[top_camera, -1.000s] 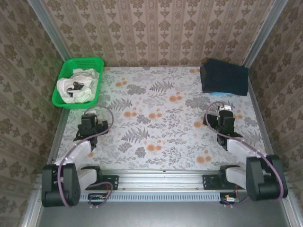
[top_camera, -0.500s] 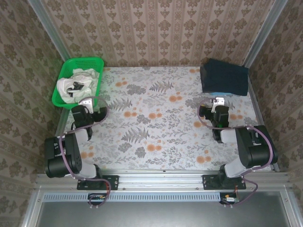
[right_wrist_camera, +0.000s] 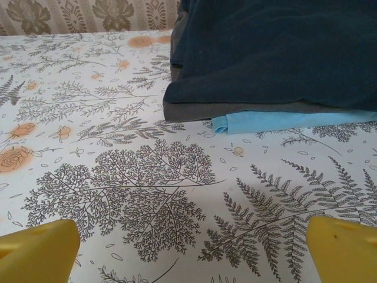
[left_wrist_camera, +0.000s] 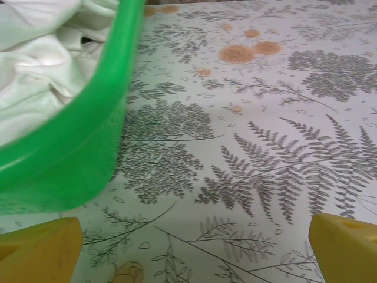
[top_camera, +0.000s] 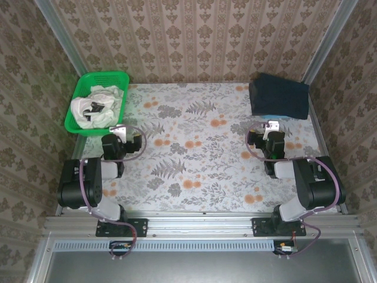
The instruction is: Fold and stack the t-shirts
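While both my arms sit at the near edge of the surface (top_camera: 194, 171), my left claw (top_camera: 120, 130) and my right claw (top_camera: 272, 126) are low over it. Both have the fingers wide apart, with nothing between them. From the left wrist I see my yellow fingertips (left_wrist_camera: 38, 247) at the bottom corners, and just ahead on the left stands the green basket (left_wrist_camera: 82, 147). The white t-shirts (left_wrist_camera: 41, 53) with black marks lie crumpled inside it. From the right wrist, further ahead, a folded stack rests near the far right corner of the surface. The dark navy t-shirt (right_wrist_camera: 277, 47) is on top, the dark grey t-shirt (right_wrist_camera: 194, 111) is under it, and the light blue t-shirt (right_wrist_camera: 265, 121) is at the bottom, touching the surface.
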